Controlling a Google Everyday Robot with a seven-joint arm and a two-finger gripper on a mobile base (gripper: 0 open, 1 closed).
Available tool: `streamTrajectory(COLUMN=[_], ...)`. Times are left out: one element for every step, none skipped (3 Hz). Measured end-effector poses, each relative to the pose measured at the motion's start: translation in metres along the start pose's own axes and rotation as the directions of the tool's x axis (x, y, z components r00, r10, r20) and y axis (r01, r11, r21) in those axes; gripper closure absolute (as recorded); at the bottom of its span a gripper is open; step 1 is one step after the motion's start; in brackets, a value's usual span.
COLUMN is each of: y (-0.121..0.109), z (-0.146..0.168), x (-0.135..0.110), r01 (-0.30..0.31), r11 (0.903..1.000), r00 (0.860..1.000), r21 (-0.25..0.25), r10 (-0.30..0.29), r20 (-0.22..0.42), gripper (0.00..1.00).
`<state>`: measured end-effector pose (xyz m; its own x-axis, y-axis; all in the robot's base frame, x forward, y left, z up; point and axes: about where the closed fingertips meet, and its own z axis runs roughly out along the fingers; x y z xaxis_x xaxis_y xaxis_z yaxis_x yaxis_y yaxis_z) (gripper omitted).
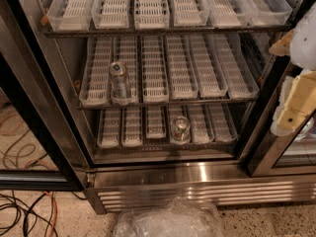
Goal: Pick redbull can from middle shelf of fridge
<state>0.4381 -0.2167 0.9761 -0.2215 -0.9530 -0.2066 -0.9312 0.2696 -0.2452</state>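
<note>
The redbull can (pixel 120 80), tall, slim and silver-blue with a shiny top, stands upright near the front of the second lane tray from the left on the middle shelf (pixel 180 74). The fridge (pixel 197 177) stands open, with stainless walls and base. My gripper (pixel 291 88), white and cream coloured, is at the right edge of the view, level with the middle shelf. It is well to the right of the can and holds nothing that I can see.
A shorter, wider silver can (pixel 180 129) stands on the lower shelf. An upper shelf of trays (pixel 148 6) sits above. A black-framed door stands open at left (pixel 29 117); the steel-framed door at right (pixel 269 152) is shut. Crumpled clear plastic (pixel 168 220) and cables (pixel 24 209) lie on the floor.
</note>
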Motion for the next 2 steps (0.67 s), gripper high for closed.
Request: streamTrajectory(y=[0.0,0.0002], z=[0.0,0.0012], x=[0.0,-0.0051], r01=[0.0,-0.011], r11=[1.0,0.9999], r00=[1.0,1.0], r21=[0.0,0.007], r10=[0.0,0.011], r20=[0.0,0.022], gripper=[0.0,0.0])
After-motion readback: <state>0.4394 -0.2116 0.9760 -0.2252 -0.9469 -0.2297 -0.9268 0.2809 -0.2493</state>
